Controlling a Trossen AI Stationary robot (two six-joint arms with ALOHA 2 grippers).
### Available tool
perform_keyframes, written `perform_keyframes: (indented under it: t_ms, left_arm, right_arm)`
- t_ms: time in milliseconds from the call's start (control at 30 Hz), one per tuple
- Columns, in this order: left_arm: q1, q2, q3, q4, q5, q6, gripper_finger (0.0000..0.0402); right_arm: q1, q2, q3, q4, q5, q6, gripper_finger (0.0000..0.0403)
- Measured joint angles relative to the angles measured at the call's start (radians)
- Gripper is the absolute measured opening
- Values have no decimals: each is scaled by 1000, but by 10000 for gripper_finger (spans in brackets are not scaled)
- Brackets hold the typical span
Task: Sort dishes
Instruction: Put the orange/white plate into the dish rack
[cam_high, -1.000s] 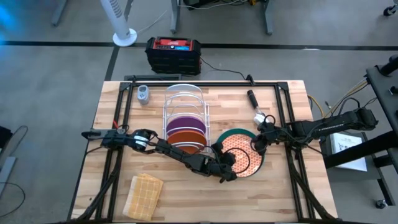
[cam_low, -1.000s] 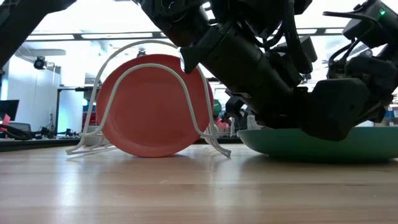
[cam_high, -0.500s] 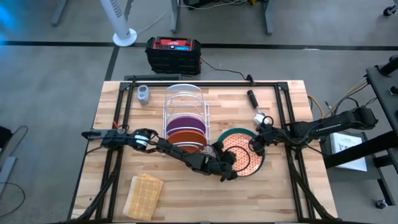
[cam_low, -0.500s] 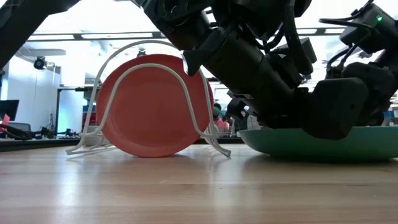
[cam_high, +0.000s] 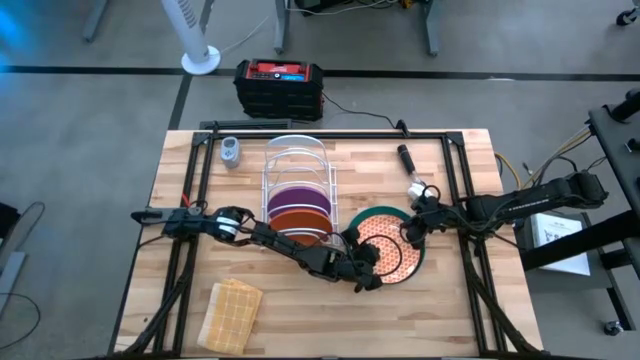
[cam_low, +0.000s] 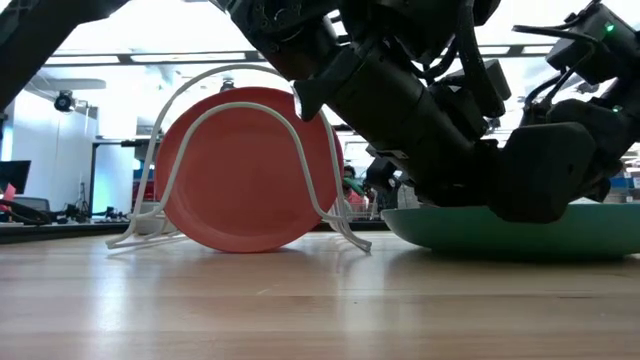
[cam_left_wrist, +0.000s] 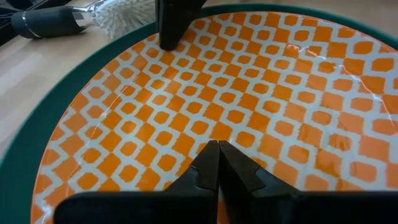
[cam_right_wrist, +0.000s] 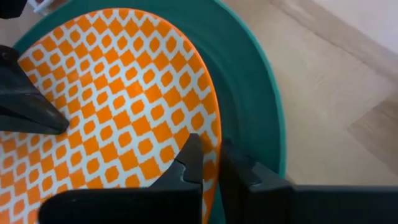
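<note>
The wooden table (cam_high: 250, 320) carries a white wire rack (cam_high: 297, 175) with a purple plate (cam_high: 296, 197) and a plain orange plate (cam_high: 298, 219) standing on edge in it. Just right of the rack lies the large teal-green plate (cam_high: 415, 262), flat, with the orange-patterned plate (cam_high: 392, 250) — white with an orange diamond grid — nested inside it. The left arm stretches low across the table; the left gripper (cam_left_wrist: 217, 163) rests on the patterned plate, its fingers pressed together with nothing between them. The right gripper (cam_right_wrist: 209, 163) straddles the patterned plate's rim — apparently pinching it, though contact is hard to confirm.
</note>
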Motion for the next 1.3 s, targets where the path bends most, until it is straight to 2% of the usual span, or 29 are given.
perform_keyframes:
  t_ms: [633, 1000, 1133, 1300]
  left_arm:
    - [-1, -2, -1, 60, 5, 46, 0]
    - [-1, -2, -1, 52, 9, 51, 0]
    - [-1, -2, -1, 52, 10, 52, 0]
    - [-1, -2, -1, 49, 14, 51, 0]
  right_arm:
    - [2, -57, 42, -95, -18, -58, 3]
    - [-5, -50, 35, -88, -64, 27, 0]
    - [-5, -49, 34, -85, -83, 47, 20]
    - [-5, -43, 34, -75, -96, 52, 69]
